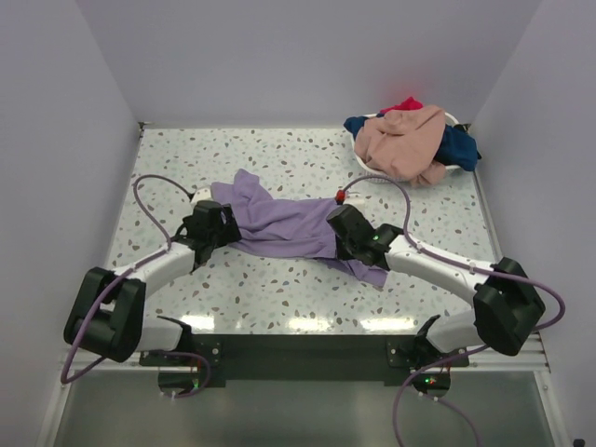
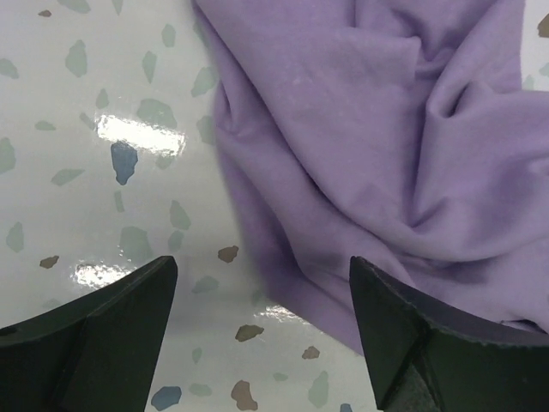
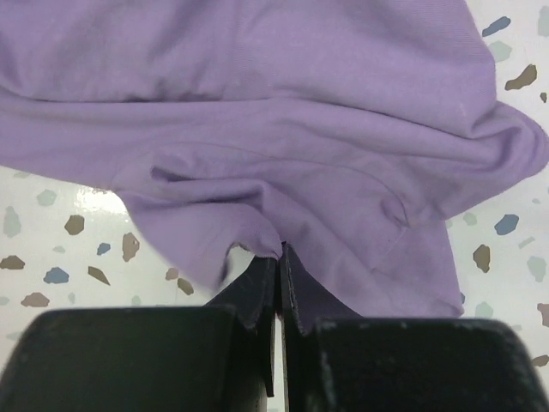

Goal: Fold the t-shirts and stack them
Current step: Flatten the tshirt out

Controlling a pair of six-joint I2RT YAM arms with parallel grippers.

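Lavender t-shirt [image 1: 289, 223] lies crumpled across mid-surface [image 1: 279, 293], between the two arms. Right end effector [image 3: 279, 262]: fingers together, clamped on a fold at the shirt's near edge. Left end effector [image 2: 262, 292]: fingers apart over the shirt's left edge, gripping nothing. Far right corner, well apart: white basket [image 1: 454, 118] heaped with peach-pink shirt [image 1: 405, 140], navy shirt [image 1: 461, 147] and red shirt [image 1: 405, 102].
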